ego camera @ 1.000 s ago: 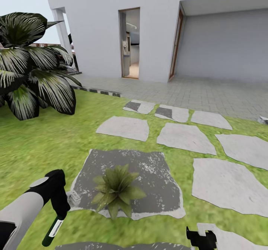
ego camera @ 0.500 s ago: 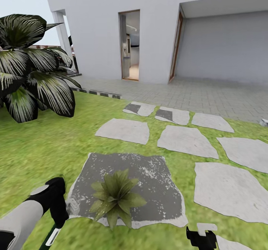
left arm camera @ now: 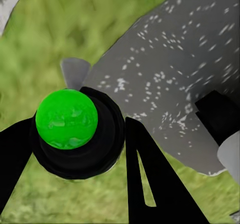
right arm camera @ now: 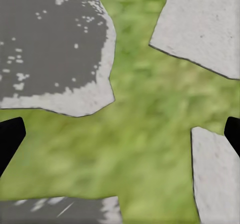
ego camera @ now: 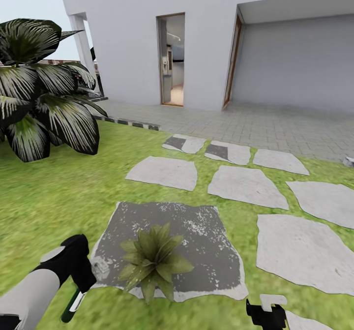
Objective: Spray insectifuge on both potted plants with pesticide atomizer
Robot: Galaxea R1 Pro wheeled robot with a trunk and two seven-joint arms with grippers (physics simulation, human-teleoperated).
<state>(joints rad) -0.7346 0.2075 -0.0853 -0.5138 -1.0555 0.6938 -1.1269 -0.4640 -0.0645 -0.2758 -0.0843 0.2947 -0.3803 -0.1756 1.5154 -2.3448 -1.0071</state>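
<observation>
The left gripper (ego camera: 78,290) is clamped on the pesticide atomizer (ego camera: 73,304), and in the left wrist view its two black fingers (left arm camera: 150,179) sit against the bottle's dark round body with a bright green end.

In the head view the bottle hangs from the hand with its long axis slanting down toward 7 o'clock. It is slim and dark green with a white label strip.

One potted plant (ego camera: 153,261) lies at about 3 o'clock from this hand, close by, on a dark grey stepping stone (ego camera: 206,241). Its leaves are broad, pointed and green.

The right gripper (ego camera: 266,315) is at the lower edge, its fingers spread apart over the grass (right arm camera: 150,149), so the left arm seems better placed for the spraying.
</observation>
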